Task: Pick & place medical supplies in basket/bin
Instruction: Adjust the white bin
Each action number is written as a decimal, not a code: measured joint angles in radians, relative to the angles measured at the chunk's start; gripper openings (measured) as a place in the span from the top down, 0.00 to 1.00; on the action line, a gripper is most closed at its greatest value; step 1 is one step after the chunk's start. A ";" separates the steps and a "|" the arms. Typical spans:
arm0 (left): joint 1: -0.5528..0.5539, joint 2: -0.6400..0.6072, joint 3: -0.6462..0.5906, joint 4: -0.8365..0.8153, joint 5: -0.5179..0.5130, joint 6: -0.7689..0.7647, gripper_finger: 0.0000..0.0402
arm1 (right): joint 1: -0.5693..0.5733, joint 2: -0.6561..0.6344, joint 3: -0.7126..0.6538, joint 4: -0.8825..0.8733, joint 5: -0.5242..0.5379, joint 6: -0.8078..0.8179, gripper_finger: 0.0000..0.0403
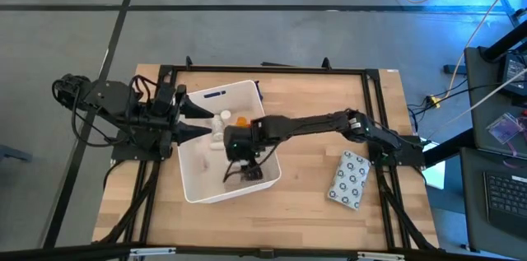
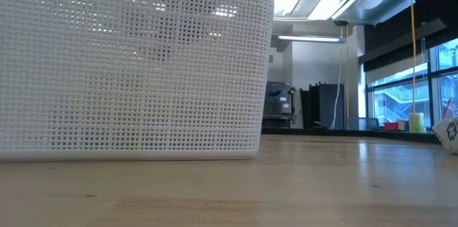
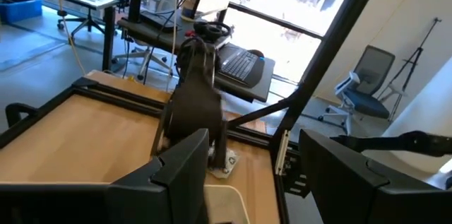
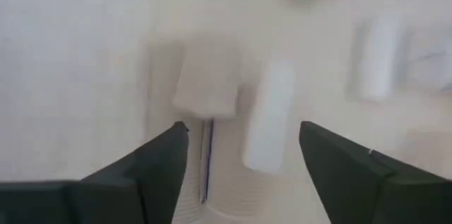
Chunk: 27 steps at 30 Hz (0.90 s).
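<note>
The white bin (image 1: 194,180) stands mid-table, and its mesh wall (image 2: 136,62) fills the left of the low view. Inside lie white bottles (image 1: 221,121), an orange pill bottle (image 1: 241,119) and something blue (image 1: 216,94). My right gripper (image 1: 243,172) reaches down into the bin and is open (image 4: 244,153), hovering over a beige roll (image 4: 208,83) and a white tube (image 4: 268,114) on the bin floor. My left gripper (image 1: 196,118) waits open at the bin's left rim. The dotted white packet (image 1: 350,179) lies flat on the table, right of the bin.
A black frame rail (image 1: 263,70) runs around the tabletop. Bare wood (image 1: 305,187) lies between the bin and the packet. The right arm (image 3: 194,90) stretches across the bin from the table's right side. Desks, chairs and monitors stand beyond the table.
</note>
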<state>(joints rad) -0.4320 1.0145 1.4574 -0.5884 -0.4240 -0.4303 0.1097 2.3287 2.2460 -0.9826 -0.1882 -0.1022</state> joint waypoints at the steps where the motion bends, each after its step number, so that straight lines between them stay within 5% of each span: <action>1: 0.000 0.000 0.000 0.000 0.000 0.009 0.47 | 0.000 0.000 0.045 -0.022 0.007 0.013 0.32; 11: 0.000 0.029 0.000 0.059 0.000 0.060 0.47 | 0.036 -0.179 0.086 -0.065 0.004 0.121 0.31; 19: -0.004 0.136 0.000 0.214 0.026 0.144 0.47 | 0.149 -0.344 0.099 -0.196 0.017 0.476 0.31; 27: 0.005 0.345 0.000 0.395 0.024 0.224 0.53 | 0.404 -0.420 0.098 -0.406 0.409 0.827 0.31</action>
<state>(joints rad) -0.4274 1.3593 1.4578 -0.1930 -0.4000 -0.2062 0.5140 1.9083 2.3444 -1.3887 0.2205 0.7252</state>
